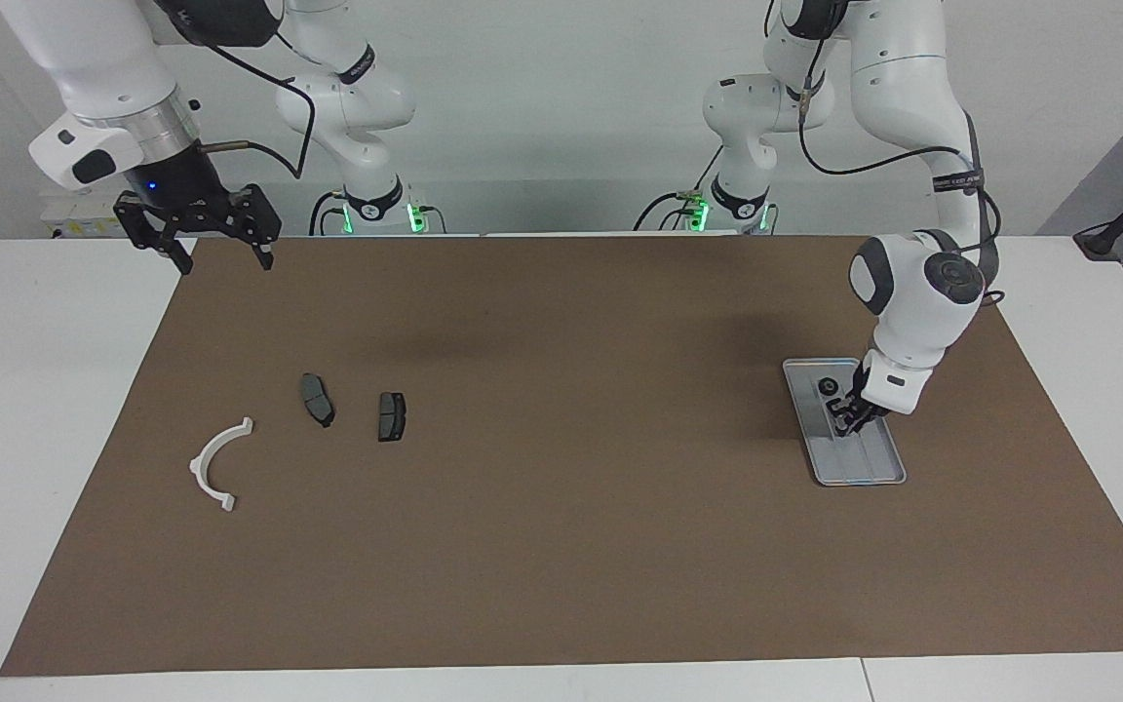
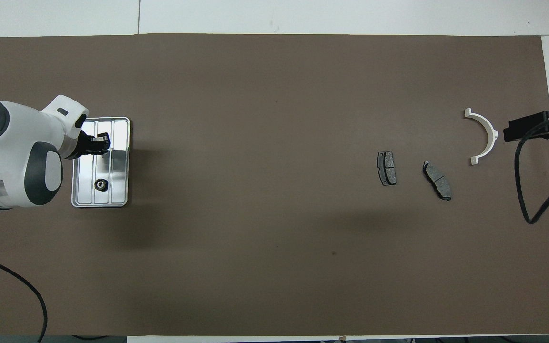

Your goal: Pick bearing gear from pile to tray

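Note:
The silver tray (image 1: 875,477) lies on the brown mat at the left arm's end of the table; it also shows in the overhead view (image 2: 120,164). One small black round bearing gear (image 1: 827,386) lies in it at the end nearer the robots, seen from above as a dark ring (image 2: 100,184). My left gripper (image 1: 848,419) is down inside the tray, beside that gear, toward the tray's farther part (image 2: 99,143). The pile lies at the right arm's end: a white half-ring bracket (image 1: 217,463) (image 2: 484,135) and two dark grey brake pads (image 1: 318,400) (image 1: 391,416). My right gripper (image 1: 220,255) hangs open and empty, high over the mat's corner.
The brown mat (image 1: 561,546) covers most of the white table (image 1: 25,409). The right arm's black cable (image 2: 524,190) hangs over the mat's edge near the bracket. The brake pads (image 2: 387,168) (image 2: 437,180) lie side by side, nearer the robots than the bracket.

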Available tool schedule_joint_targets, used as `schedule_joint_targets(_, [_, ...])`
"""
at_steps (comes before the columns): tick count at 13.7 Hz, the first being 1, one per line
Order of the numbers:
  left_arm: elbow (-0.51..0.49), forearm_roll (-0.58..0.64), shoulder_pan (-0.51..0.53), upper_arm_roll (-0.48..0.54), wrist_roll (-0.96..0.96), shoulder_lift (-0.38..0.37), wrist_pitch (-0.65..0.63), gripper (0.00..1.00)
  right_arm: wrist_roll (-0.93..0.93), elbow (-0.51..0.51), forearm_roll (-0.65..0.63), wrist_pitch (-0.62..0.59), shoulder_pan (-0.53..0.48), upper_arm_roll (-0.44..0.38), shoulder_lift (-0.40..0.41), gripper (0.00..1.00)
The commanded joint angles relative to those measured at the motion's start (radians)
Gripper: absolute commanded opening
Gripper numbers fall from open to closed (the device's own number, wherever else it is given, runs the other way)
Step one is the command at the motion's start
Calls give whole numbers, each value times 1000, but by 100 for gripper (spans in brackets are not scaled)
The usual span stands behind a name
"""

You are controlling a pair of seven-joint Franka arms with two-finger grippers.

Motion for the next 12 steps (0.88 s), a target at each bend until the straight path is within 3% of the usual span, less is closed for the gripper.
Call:
schedule_joint_targets(1, [-40, 0, 15, -8, 28, -11, 44, 11, -21, -8, 20, -6, -4, 1, -8, 100])
schedule_joint_targets(5, [-61, 0, 15, -8, 30, -11, 69, 12, -23, -8, 20, -9, -3, 1, -8, 100])
schedule_joint_targets(6, [-63, 0, 15, -8, 30, -10, 70, 18, -21, -8, 20, -12, -1, 1, -8, 100])
schedule_joint_targets(7, [-63, 0, 17, -8, 30, -11, 70, 43, -21, -8, 20, -13, -1, 1, -8, 100])
schedule_joint_targets(8, [-61, 0, 17, -8, 30, -11, 69, 58, -21, -8, 20, -13, -1, 1, -8, 100])
schedule_joint_targets(9, [-51, 0, 17, -8, 30, -11, 58, 86, -21, -8, 20, -13, -1, 1, -8, 100])
schedule_joint_targets(10, [-34, 0, 17, -8, 28, -16, 48, 100, -21, -8, 18, -13, -1, 1, -8, 100])
schedule_joint_targets(12, [38, 0, 15, -7, 26, -71, -88, 100, -23, -8, 18, -15, -1, 1, -9, 100])
